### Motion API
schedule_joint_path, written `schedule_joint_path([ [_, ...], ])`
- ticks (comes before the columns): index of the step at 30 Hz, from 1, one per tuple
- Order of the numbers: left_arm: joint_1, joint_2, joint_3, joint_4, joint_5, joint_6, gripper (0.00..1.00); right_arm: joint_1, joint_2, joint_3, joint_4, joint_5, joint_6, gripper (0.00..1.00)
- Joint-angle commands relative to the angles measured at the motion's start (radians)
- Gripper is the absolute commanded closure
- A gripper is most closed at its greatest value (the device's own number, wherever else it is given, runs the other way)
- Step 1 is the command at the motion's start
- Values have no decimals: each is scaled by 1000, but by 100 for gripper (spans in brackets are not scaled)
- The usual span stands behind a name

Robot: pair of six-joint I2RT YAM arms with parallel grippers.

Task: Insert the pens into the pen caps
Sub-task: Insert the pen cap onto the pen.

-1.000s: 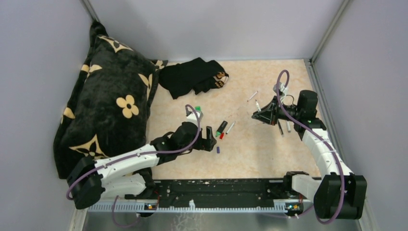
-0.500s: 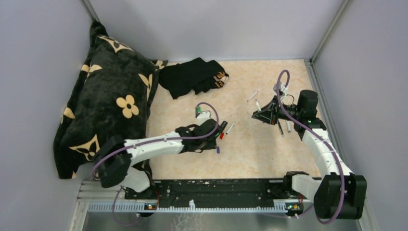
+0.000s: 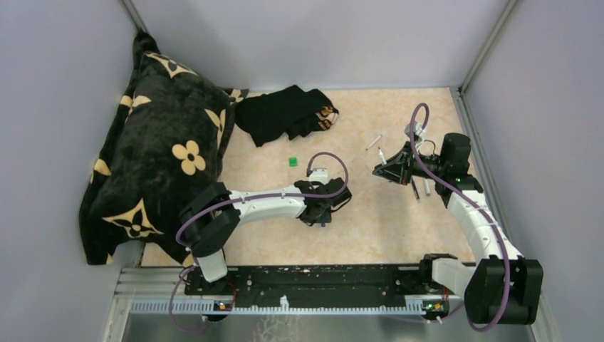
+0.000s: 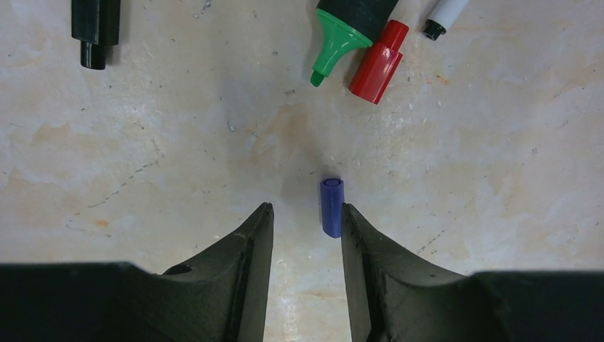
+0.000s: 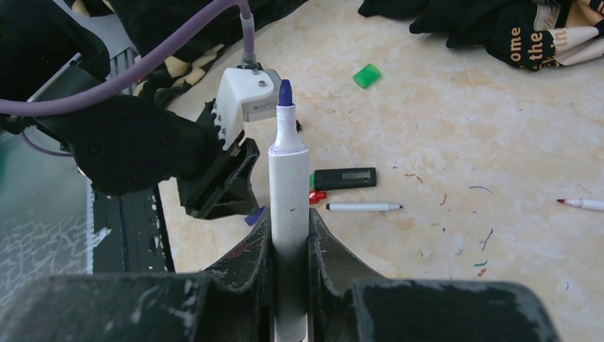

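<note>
Hovering the left gripper (image 4: 305, 214) low over the beige table (image 4: 164, 128), fingers pointing down, parted to a narrow gap and gripping nothing. Framing the purple cap (image 4: 332, 206) between the two fingertips, well off-centre, lying flat and hard against the finger on the right of the left wrist view; not telling from here whether touching or only just beside. Showing, farther out in that view, the black marker (image 4: 352, 11) with its green tip bare, a red cap (image 4: 379, 60) lying just beside that tip, the dark end of a second white pen (image 4: 445, 13) near the red cap, and a black cap (image 4: 95, 32) well apart to the left.

Clamping the right gripper (image 5: 290, 235) tight on a white pen (image 5: 288, 178), barrel squeezed between both fingers, blue-purple tip bare and sticking out beyond the fingertips, held up off the table and pointing up.

Noting the green cap (image 3: 292, 161) lying alone on the table near the black cloth (image 3: 285, 112), well apart from both grippers.
</note>
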Motion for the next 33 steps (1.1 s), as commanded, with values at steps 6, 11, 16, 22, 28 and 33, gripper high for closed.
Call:
schedule_joint_path([
  [6, -19, 58, 53, -25, 23, 10, 56, -10, -27, 28, 39, -20, 1, 100],
  [11, -28, 100, 77, -48, 29, 14, 64, -9, -28, 28, 39, -19, 1, 100],
  [16, -43, 176, 114, -132, -12, 1, 69, -10, -28, 28, 40, -21, 3, 100],
  [22, -53, 238, 115, -173, -38, 44, 71, -9, -31, 28, 41, -24, 4, 100],
  [28, -52, 266, 86, -122, -19, 153, 68, -10, -32, 28, 41, -25, 6, 100],
  [33, -51, 267, 57, -67, 39, 211, 68, -9, -32, 28, 41, -24, 6, 100],
])
